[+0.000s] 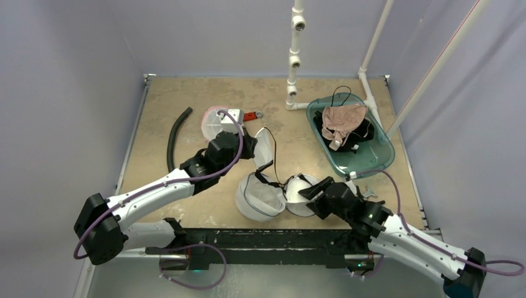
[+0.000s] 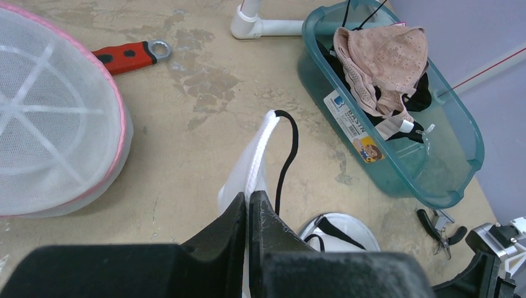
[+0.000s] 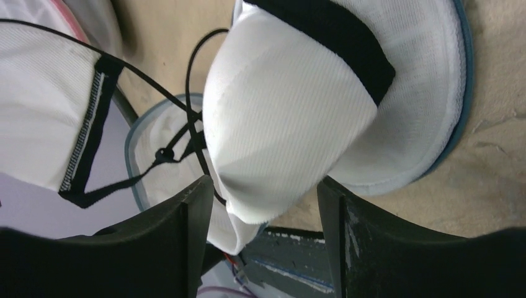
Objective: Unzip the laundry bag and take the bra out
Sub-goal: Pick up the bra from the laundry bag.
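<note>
The white dome-shaped laundry bag lies unzipped near the table's front edge, its two halves spread side by side. The bra is white with black straps. My left gripper is shut on the edge of one bra cup and holds it up above the table, a black strap hanging beside it. My right gripper is open at the right bag half. The other white cup lies between its fingers, which are closing on it.
A second mesh bag with a pink rim and a red-handled wrench lie behind the left gripper. A black hose lies to the left. A teal bin holding clothes stands at the right, by a white pipe frame. Pliers lie near the bin.
</note>
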`<control>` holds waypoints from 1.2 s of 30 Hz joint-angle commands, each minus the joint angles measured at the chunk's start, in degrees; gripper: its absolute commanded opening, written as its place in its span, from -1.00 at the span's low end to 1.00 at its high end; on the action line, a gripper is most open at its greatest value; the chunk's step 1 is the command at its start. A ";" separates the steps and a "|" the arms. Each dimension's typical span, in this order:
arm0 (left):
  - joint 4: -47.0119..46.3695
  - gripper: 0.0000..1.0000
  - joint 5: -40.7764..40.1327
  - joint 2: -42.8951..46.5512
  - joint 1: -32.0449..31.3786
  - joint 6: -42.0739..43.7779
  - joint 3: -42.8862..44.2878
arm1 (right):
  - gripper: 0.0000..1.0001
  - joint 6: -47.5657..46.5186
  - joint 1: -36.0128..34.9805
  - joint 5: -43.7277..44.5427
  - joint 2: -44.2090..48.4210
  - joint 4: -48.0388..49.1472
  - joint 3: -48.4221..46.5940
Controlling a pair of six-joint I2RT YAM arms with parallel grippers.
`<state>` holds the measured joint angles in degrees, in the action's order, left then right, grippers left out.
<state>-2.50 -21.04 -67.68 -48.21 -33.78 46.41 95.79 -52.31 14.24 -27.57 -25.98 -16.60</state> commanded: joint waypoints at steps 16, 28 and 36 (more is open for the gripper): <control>-0.89 -1.00 9.66 -0.19 -0.73 -0.35 4.79 | -1.00 -31.75 0.19 19.70 -10.81 3.50 -22.46; -12.04 -1.00 11.87 -3.91 -0.08 -13.75 2.51 | -1.00 -65.29 -9.11 28.66 -41.74 -11.06 -54.79; -33.55 -1.00 14.50 -3.38 2.78 -28.97 -13.20 | -1.00 -68.01 -11.05 27.20 -50.29 -10.69 -55.95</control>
<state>-21.69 -8.21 -71.37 -46.48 -53.56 38.22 32.40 -63.68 39.09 -78.59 -35.68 -72.03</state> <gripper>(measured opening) 0.012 0.015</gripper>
